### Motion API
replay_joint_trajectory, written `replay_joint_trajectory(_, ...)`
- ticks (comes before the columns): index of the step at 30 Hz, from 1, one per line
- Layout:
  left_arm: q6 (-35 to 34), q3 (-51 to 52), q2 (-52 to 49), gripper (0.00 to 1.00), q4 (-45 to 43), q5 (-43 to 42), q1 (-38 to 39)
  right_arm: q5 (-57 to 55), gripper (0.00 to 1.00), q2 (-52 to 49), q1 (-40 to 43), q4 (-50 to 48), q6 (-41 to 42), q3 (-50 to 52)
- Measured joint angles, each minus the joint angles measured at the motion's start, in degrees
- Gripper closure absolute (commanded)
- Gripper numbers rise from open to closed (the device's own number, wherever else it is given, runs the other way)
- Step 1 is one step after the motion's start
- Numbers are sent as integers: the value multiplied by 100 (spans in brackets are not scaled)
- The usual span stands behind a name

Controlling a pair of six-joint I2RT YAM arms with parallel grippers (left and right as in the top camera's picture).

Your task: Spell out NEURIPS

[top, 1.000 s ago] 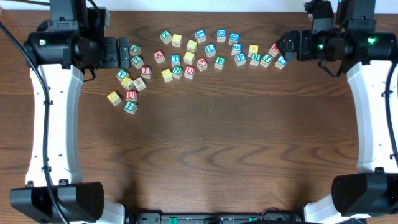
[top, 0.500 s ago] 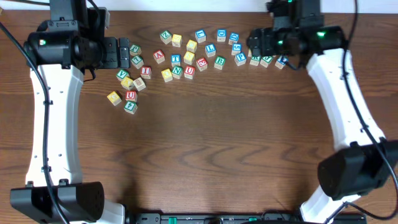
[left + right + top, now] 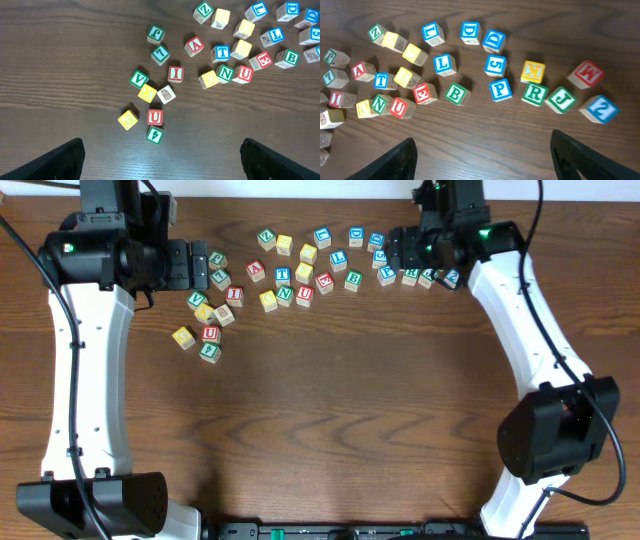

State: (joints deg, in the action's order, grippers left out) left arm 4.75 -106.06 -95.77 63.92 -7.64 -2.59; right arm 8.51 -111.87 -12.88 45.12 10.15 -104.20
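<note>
From above, you can see all the cubes in a loose bunch along the far edge of the tabletop. Your left gripper sits at the left end of the bunch, toward the far-left corner. Your right gripper hangs over the right end, toward the far-right corner. The word is not built yet.

In the left wrist view, the left gripper's fingers are spread wide with nothing between them. In front of it is the red I cube. Farther right, the green N cube sits right beside the red U cube. After those comes the red E cube. A yellow cube is pressed against the N's other side.

In the right wrist view, the right gripper's fingers are also spread wide and hold nothing. The blue P cube is just ahead of it. The green R cube is next to the P, and the green J cube crowds the R.

I think you are picking a cube here. The P looks easiest, because it has a little room on both sides. Put the cube in the middle between your fingers and come straight down. Close slowly so you don't bump the R. If you go for the R, turn the gripper and pinch its front and back sides, away from the J. Then put the cube down letter-up, nearer the near edge.
</note>
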Motion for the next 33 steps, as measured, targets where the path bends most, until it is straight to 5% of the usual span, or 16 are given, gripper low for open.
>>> replay_joint_trajectory(13, -1233, 0, -452, 0, -87, -2, 2, -42, 23, -308, -463, -295, 479, 0)
replay_joint_trajectory(33, -1464, 0, -1123, 5, -179, -22, 229, -114, 18, -310, -463, 354, 577, 0)
